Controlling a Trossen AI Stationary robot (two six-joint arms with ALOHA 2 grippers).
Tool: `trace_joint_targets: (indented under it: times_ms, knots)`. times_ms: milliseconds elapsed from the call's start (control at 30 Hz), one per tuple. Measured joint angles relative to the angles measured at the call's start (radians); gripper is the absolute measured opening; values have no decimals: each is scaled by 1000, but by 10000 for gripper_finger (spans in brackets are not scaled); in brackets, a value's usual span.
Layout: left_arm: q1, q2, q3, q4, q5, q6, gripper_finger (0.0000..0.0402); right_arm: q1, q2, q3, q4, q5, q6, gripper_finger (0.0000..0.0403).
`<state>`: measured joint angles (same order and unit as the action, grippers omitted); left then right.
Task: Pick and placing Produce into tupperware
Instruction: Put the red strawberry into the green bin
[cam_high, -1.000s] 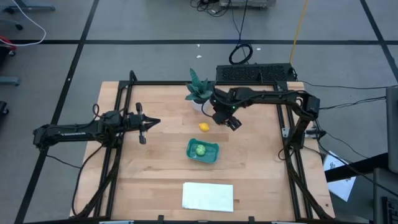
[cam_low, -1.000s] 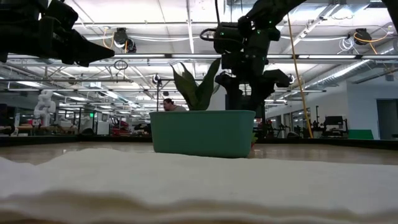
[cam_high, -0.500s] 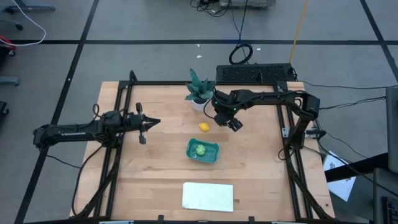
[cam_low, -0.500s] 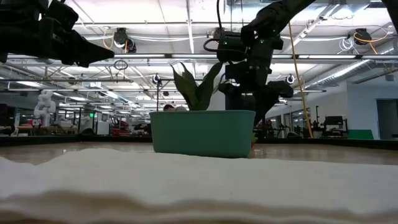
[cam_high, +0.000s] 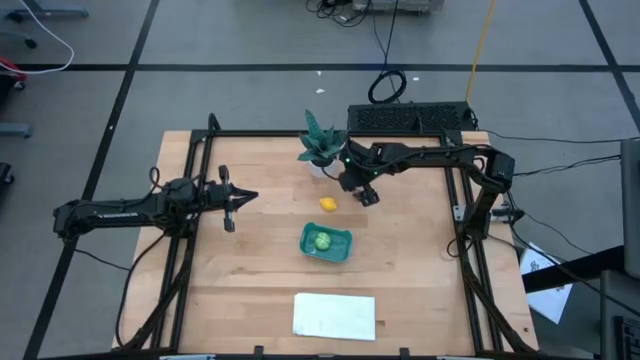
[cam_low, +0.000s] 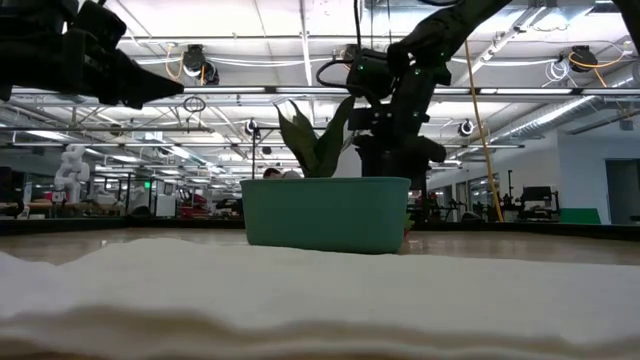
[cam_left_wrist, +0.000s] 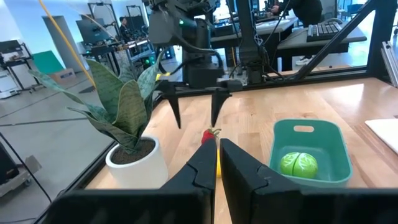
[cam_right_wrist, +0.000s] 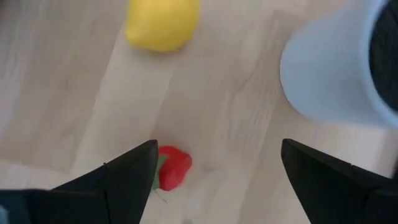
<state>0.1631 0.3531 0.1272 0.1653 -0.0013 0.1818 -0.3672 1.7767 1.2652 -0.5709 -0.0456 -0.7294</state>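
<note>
- The right gripper (cam_high: 366, 192) has shifted over the last second: it was out over the bare desk (cam_high: 420, 270) to the right of the lemon, and has now drawn back toward the potted plant (cam_high: 320, 143), its fingers (cam_left_wrist: 175, 107) spread wide and pointing down.
- In the right wrist view the red piece, a strawberry-like toy (cam_right_wrist: 172, 168), lies on the desk between the two open fingers, nearer one of them, with nothing gripped yet.
- That move reads as lining up for a grasp on the red piece; a descent and a closing of the fingers would come next.
- The white plant pot (cam_right_wrist: 333, 74) stands close by, so there is little room on that side.
- The lemon (cam_high: 327, 204) lies on the desk just beside the red piece, between the plant and the container, and is untouched.
- The teal tupperware (cam_high: 341, 248) sits mid-desk and holds one piece, the round light-green one (cam_high: 323, 240); two pieces remain outside it.
- The left gripper (cam_high: 232, 198) waits at the left side of the desk, closed and empty, unmoved over the same second.
- A white sheet (cam_high: 334, 316) lies near the front edge, apart from everything.
</note>
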Motion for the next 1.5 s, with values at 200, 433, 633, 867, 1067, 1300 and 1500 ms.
trace_joint_targets:
  times_ms: [200,433,633,867,1067,1300,1500]
  knots:
    - [0,0,0,-4,0,1,26,-13,0,0,-24,-8,257,328]
    - [0,0,0,-5,0,8,26,-1,0,0,-47,-34,326,328]
    - [0,0,0,-7,0,7,26,30,0,0,-51,-15,82,327]
    - [0,0,0,-7,0,6,26,49,0,0,-39,74,-125,327]
    - [0,0,0,-15,0,4,26,48,0,0,-92,70,-237,327]
    - [0,0,0,-20,0,4,26,47,0,-22,-93,36,-235,327]
    - [0,0,0,-20,0,4,26,47,0,-54,-82,16,-234,327]
